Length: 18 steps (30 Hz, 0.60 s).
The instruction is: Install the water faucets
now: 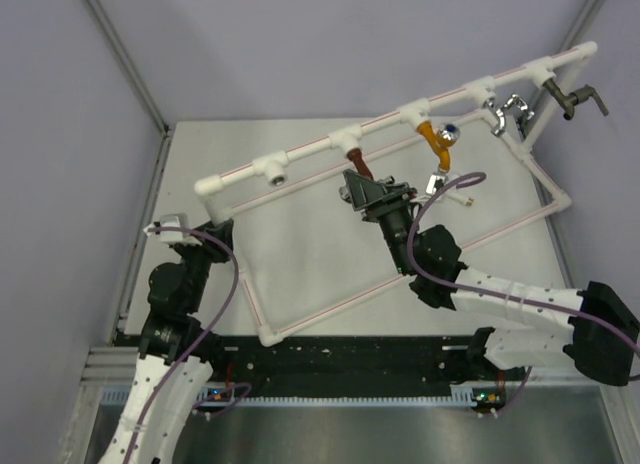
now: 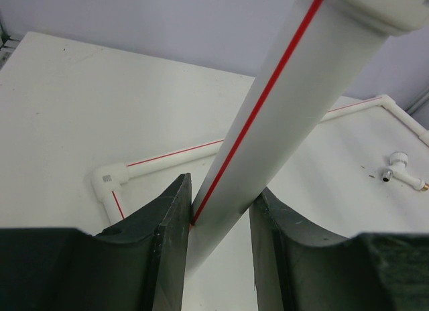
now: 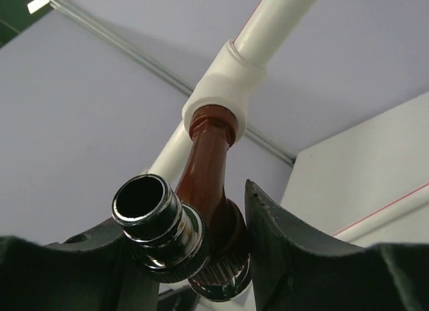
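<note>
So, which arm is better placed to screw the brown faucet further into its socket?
Right. The right gripper grips the reddish-brown faucet, whose end sits in the tee socket. The left gripper is clamped on the frame pipe and probably steadies it.

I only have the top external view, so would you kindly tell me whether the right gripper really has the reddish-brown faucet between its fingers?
Observer: Yes. The right wrist view shows the right gripper with a finger on either side of the reddish-brown faucet.
Operator: Thank you. Is its upper end in the frame?
Observer: It sits in a white tee socket, with its collar up against the socket's rim.
Operator: And the left gripper?
Observer: The left wrist view shows the left gripper closed on a slanted white pipe with a red stripe.
</note>
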{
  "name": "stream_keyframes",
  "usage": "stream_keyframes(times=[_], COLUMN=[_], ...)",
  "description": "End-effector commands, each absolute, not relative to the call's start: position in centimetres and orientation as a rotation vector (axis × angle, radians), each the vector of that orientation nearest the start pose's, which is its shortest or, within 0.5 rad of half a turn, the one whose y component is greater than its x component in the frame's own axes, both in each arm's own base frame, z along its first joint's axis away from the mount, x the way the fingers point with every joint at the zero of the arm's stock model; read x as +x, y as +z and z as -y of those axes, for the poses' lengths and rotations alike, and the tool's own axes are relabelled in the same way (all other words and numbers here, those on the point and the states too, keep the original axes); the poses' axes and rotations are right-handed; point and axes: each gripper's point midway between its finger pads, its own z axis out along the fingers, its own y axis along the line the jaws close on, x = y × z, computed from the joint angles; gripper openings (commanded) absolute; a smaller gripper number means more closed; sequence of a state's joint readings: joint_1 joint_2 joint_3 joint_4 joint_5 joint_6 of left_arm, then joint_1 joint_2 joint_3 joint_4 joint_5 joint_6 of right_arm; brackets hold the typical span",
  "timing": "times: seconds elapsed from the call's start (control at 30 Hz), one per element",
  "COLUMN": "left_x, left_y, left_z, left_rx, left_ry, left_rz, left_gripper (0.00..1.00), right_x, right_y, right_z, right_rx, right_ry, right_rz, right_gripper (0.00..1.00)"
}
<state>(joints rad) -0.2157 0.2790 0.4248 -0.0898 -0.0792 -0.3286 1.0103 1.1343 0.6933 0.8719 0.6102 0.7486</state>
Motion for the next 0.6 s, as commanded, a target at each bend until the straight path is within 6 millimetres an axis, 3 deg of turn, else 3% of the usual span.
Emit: stream_keyframes(times=[0.0, 0.23, 0.27, 0.3, 0.43, 0.57], left_x=[24.7, 24.6, 24.6, 24.6, 24.7, 24.8], left_y=[24.9, 24.9, 25.0, 25.0, 24.9, 24.9], left_z=[4.6, 4.5, 4.5, 4.5, 4.5, 4.5], left_rx=[-0.289, -0.294, -0.294, -0.294, -0.295, -0.293], left_ry=[-0.41, -0.405, -0.406, -0.406, -0.404, -0.404], left_rz=[-1.545, -1.544, -1.541, -1.541, -1.542, -1.542], left_gripper=[0.0, 0.0, 0.0, 0.0, 0.0, 0.0], right_x=[26.6, 25.5, 25.3, 25.0, 23.7, 22.6], right_y=[46.1, 46.5, 46.4, 46.3, 46.5, 47.0], right_z=[-19.8, -19.7, -19.4, -19.1, -18.1, -19.0], right_rx=[0.999, 0.842, 0.817, 0.794, 0.666, 0.396], right_ry=[1.663, 1.565, 1.538, 1.51, 1.376, 1.168], right_rz=[-0.621, -0.638, -0.644, -0.653, -0.708, -0.856], right_gripper=[0.09, 0.61, 0.77, 0.99, 0.99, 0.99])
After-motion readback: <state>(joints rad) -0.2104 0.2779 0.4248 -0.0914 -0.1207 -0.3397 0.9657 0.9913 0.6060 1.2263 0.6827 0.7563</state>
